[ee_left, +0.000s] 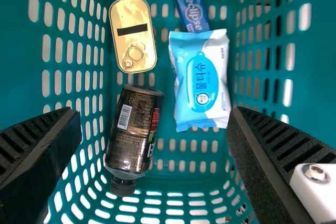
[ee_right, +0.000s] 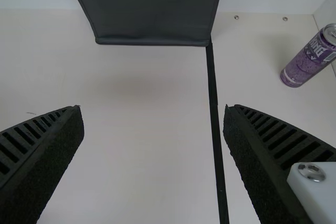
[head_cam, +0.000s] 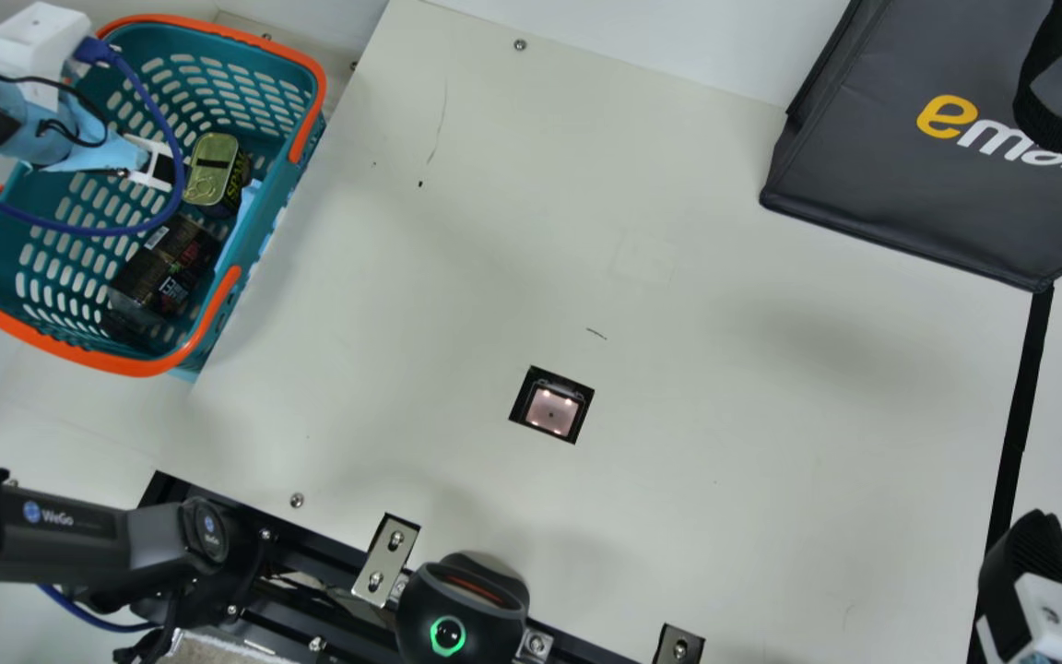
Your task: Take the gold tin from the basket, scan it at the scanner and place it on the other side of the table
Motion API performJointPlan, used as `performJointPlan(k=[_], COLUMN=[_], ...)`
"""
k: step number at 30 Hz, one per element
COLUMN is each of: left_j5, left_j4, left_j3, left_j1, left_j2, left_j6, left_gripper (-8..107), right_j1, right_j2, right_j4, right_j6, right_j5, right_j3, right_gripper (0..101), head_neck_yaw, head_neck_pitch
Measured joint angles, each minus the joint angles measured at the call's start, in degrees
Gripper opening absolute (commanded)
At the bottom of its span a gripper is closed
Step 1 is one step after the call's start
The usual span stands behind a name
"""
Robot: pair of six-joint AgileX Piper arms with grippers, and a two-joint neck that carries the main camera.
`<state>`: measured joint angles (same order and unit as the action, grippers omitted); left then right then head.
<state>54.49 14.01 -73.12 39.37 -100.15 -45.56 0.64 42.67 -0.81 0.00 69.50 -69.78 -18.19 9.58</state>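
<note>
Gold tin [ee_left: 132, 48]: shut, ring-pull lid up, black strip across, near a corner inside basket [head_cam: 79, 356]. Basket: teal, orange rim, worktop's left edge. Scanner [head_cam: 551, 408]: square, lit, set in worktop

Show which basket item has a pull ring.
The gold tin, ring showing on its lid; the dark bottle, white-and-blue pack and small blue packet show none.

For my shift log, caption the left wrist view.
Open claw above the basket, with the gold tin, dark bottle, wipes pack and small blue pack inside.
</note>
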Motion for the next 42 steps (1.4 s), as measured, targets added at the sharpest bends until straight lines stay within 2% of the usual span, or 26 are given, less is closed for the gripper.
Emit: performJointPlan(k=[18, 30, 42], left_j5=[-5.6, -9.2, -15.6], left_j4=[-0.8, 0.0, 1.3], left_j3=[0.6, 2.5, 4.4], left_j1=[-1.0, -0.9, -1.5], left_j2=[-7.9, -9.8, -10.7], left_j6=[0.4, 0.8, 5.0], left_gripper=[90, 90, 90], right_j1=[0.0, 0.0, 0.0], right_j2=[0.0, 0.0, 0.0], right_j4=[0.0, 0.0, 0.0], right_j6=[0.0, 0.0, 0.0], right_j5=[0.0, 0.0, 0.0], right_j3=[0.0, 0.0, 0.0], right_gripper=[95, 95, 95], head_neck_yaw=[-0.1, 0.0, 0.0], head_neck_pitch=[0.0, 0.0, 0.0])
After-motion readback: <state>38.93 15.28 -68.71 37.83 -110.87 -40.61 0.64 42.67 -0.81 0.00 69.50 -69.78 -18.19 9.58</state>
